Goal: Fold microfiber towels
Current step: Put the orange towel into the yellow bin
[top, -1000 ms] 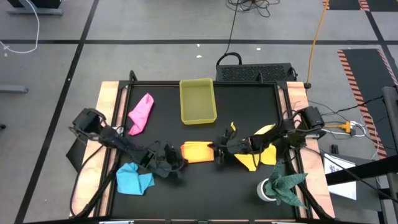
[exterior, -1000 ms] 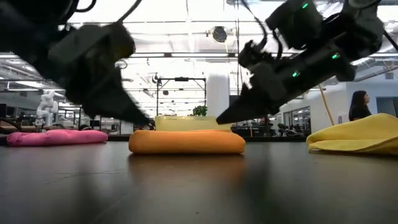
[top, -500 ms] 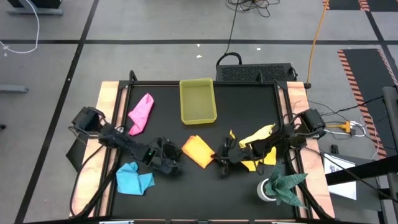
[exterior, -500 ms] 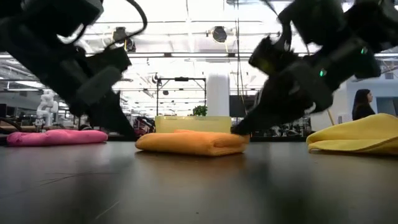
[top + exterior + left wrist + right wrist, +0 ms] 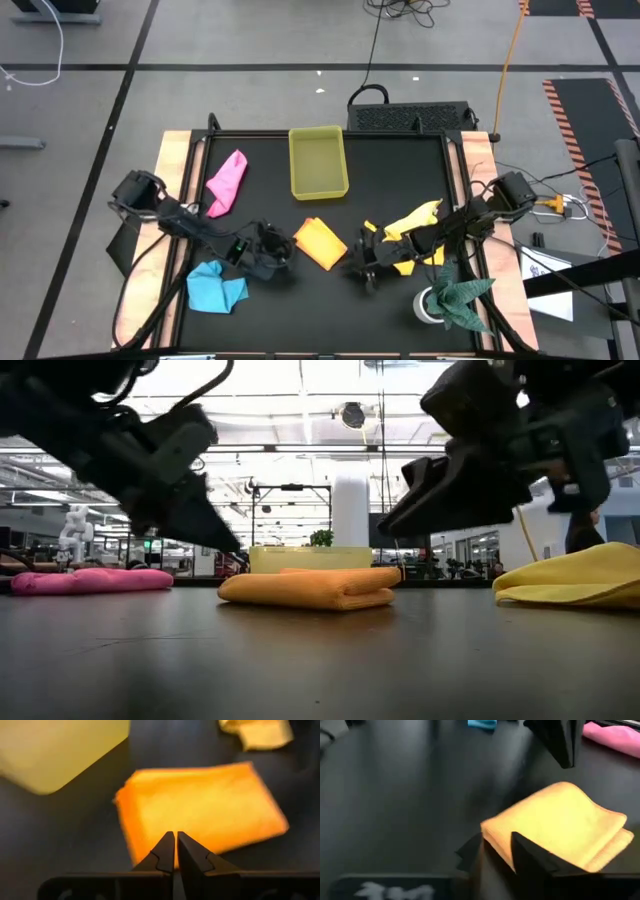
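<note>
The orange towel (image 5: 320, 242) lies folded in a flat rectangle, askew on the black table (image 5: 400, 180). My left gripper (image 5: 287, 253) is shut and hangs just off the towel's left edge, a little above the table (image 5: 236, 546). My right gripper (image 5: 352, 262) stands open at the towel's near right corner, its fingers (image 5: 530, 851) on either side of that corner and raised above it in the low view (image 5: 388, 525). The yellow towel (image 5: 415, 235) lies crumpled under my right arm. The pink towel (image 5: 227, 182) and the blue towel (image 5: 215, 287) lie at the left.
A translucent yellow tray (image 5: 318, 162) stands at the far middle, just beyond the orange towel. A dark green plant stands in a white pot (image 5: 428, 306) at the near right corner. Wooden strips (image 5: 172, 170) border the table's left and right sides.
The orange towel has turned about on the table from lying level to lying askew, its right end swung toward the near edge. My right gripper went with that end toward the near edge, then rose, opened and let go. My left gripper has stayed shut beside the towel.
</note>
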Motion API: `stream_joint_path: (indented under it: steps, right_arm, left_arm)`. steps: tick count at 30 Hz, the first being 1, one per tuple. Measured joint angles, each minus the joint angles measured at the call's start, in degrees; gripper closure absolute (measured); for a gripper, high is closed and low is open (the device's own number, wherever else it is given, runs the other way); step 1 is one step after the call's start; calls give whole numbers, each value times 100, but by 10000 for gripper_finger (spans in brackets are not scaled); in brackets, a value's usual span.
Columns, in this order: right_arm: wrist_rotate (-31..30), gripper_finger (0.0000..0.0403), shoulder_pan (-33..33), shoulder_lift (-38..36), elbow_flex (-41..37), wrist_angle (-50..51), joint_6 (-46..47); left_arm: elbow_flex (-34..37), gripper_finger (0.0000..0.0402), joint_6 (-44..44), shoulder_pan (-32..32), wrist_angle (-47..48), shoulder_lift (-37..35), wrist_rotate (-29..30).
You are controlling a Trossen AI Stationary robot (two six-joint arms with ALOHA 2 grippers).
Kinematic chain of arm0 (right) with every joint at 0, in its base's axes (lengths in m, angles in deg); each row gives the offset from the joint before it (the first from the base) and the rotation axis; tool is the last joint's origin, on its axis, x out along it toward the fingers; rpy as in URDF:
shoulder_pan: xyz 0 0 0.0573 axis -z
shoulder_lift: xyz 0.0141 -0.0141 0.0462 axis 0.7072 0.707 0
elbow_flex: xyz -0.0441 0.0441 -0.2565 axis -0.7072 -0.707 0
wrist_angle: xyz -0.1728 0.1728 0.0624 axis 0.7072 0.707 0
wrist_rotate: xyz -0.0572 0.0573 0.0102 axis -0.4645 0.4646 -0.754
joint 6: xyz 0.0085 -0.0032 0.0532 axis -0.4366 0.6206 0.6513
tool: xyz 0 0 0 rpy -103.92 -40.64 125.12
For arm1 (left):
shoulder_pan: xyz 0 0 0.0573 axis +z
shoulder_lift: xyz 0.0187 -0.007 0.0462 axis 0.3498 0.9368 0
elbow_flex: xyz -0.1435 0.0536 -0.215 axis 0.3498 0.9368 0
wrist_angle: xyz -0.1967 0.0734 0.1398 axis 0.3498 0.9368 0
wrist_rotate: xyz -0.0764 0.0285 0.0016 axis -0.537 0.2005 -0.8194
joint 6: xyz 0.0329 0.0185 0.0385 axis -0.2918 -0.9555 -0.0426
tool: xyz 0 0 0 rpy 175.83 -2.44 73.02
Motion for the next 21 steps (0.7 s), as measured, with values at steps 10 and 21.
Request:
stream_joint_path:
  steps: [10,21]
  right_arm:
    - [298,202,236,303,561,852,-1781]
    - [-154,229,459,758,807,1109,-2886]
  left_arm:
    - [-9,380,-389,1019,-1030,269,-816]
    - [-1,380,-423,1373,-545,279,-1129]
